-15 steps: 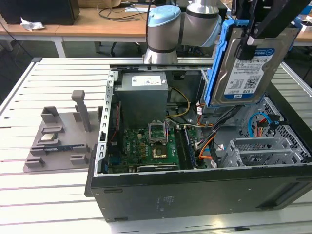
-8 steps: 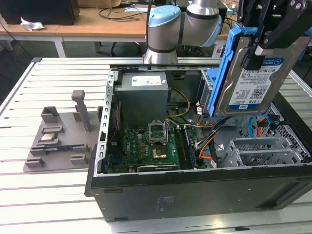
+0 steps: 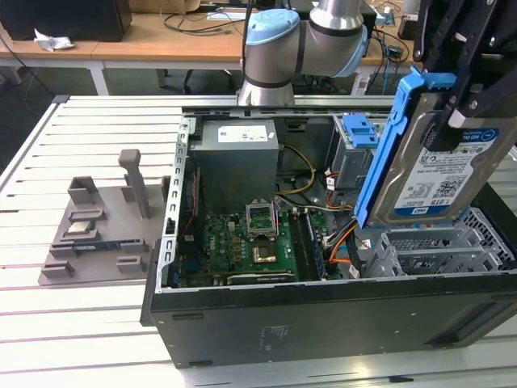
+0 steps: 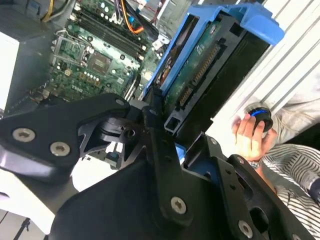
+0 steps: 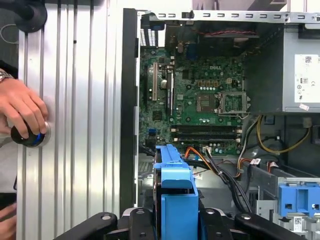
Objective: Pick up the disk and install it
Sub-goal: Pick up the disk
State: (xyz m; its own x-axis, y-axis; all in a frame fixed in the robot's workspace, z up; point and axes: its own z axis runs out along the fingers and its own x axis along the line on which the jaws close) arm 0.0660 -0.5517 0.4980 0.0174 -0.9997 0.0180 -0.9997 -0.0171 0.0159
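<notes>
Exterior view: one disk point(image 3: 440, 174) is clamped in the one hand point(image 3: 467, 101), whose black fingers are closed across the disk's upper part. The disk is clear of every support, with its long axis steeply upright and leaning. Its labelled face is towards the camera and one blue rail runs up the edge on the exterior view's left. Its lower end hangs just above the grey drive cage point(image 3: 440, 246) at the exterior view's right of the open computer case point(image 3: 323, 323). In my judgement, this end-over-cage relation is what governs seating. One bare blue bracket point(image 3: 360, 129) stands in the case behind the cage. One grey fixture point(image 3: 97, 234) sits well apart on the slatted surface point(image 3: 81, 339) and carries one small chip point(image 3: 78, 227). Second wrist view: the hand point(image 4: 160, 120) grips the disk point(image 4: 200, 75) at its near end. The disk's circuit-board underside is exposed and its long axis runs away from the hand, with one motherboard point(image 4: 95, 60) beyond it. One person's hand point(image 4: 250, 132) rests on one black-and-blue knob point(image 4: 260, 116), outside the case. First wrist view: the disk point(image 5: 175, 200) is seen edge-on between the closed fingers, pointing into the case interior. The knob point(image 5: 31, 137) lies on the surface, apart from the case wall.
</notes>
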